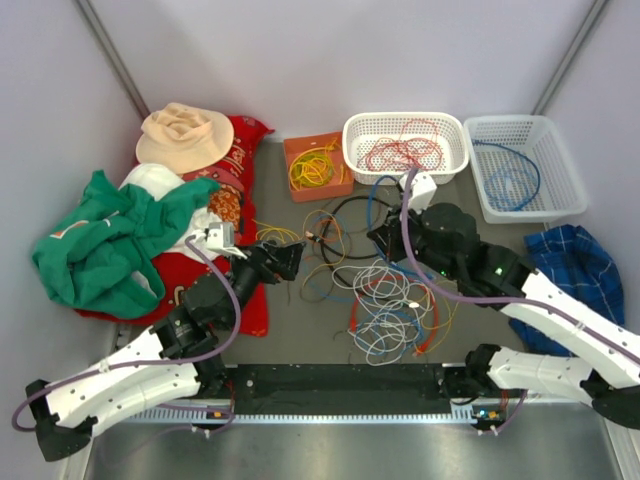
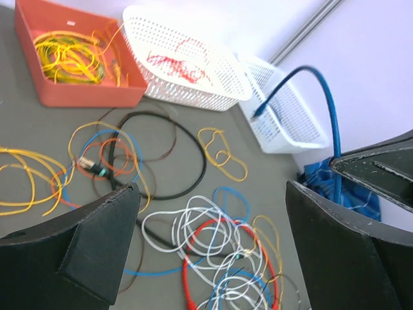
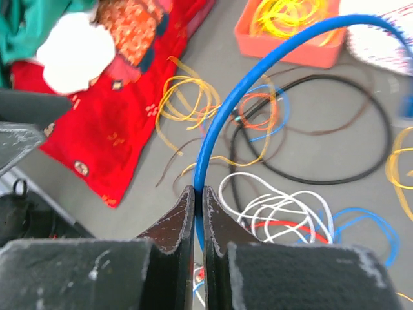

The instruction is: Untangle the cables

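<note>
A tangle of white, red, blue and yellow cables (image 1: 392, 305) lies on the grey table; it also shows in the left wrist view (image 2: 222, 248). A black cable loop (image 1: 352, 203) and yellow and orange strands (image 1: 322, 225) lie behind it. My right gripper (image 1: 384, 238) is shut on a thick blue cable (image 3: 222, 103), pinched between the jaws (image 3: 199, 194) and arching up above the table (image 2: 331, 110). My left gripper (image 1: 293, 260) is open and empty, its jaws wide apart (image 2: 213, 239) above the left side of the tangle.
An orange tray (image 1: 300, 188) holds yellow cables. A white basket (image 1: 350, 135) holds red cables, and a second white basket (image 1: 565, 200) holds a blue one. A green garment (image 1: 90, 245), a red cloth (image 1: 250, 310) and a hat (image 1: 185, 135) lie left. A blue plaid cloth (image 1: 575, 260) lies right.
</note>
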You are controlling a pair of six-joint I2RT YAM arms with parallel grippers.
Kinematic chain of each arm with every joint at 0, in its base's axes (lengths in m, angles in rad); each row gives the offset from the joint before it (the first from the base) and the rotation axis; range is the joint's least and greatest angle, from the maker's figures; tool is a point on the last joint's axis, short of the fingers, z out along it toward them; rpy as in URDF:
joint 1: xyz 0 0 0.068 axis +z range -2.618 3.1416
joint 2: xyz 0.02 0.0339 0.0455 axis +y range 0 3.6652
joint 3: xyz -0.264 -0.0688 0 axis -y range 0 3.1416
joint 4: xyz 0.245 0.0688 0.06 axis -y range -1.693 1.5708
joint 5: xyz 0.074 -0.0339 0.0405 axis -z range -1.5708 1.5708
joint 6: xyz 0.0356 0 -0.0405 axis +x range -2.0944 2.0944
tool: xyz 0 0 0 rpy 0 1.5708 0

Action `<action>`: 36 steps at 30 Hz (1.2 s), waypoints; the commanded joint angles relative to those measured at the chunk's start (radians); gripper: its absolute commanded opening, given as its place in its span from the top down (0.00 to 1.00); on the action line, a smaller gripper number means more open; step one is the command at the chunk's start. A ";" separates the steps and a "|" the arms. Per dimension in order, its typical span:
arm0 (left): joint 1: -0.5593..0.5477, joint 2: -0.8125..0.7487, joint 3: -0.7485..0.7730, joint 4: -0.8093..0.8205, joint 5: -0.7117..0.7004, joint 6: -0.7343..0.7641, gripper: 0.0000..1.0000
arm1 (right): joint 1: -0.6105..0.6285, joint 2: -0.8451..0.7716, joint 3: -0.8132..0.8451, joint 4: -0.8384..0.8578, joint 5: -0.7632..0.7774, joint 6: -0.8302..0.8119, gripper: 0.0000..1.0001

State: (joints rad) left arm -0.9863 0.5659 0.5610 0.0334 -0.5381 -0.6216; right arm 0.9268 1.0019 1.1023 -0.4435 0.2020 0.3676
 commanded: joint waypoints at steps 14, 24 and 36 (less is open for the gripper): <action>0.001 -0.009 -0.038 -0.006 0.055 -0.115 0.01 | -0.727 0.168 0.350 0.006 0.146 0.247 1.00; 0.003 -0.011 -0.099 0.051 0.041 -0.098 0.01 | -0.963 0.513 0.551 0.126 0.163 0.303 1.00; 0.001 0.054 -0.124 0.054 -0.022 -0.059 0.01 | -1.051 0.917 0.889 0.124 0.174 0.263 1.00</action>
State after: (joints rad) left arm -0.9863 0.6014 0.4625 0.0402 -0.5259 -0.6807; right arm -0.1070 1.8523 1.8610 -0.3538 0.3481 0.6773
